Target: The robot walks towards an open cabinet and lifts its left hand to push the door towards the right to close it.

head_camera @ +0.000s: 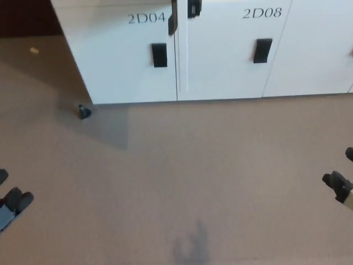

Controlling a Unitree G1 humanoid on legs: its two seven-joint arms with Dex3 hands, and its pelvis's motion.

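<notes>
Head view shows your left hand low at the edge, grip unreadable; open cabinet door between 2D04 and 2D08 stands well ahead, to its right; rigid, probably light on hinges; push its flat face.
</notes>
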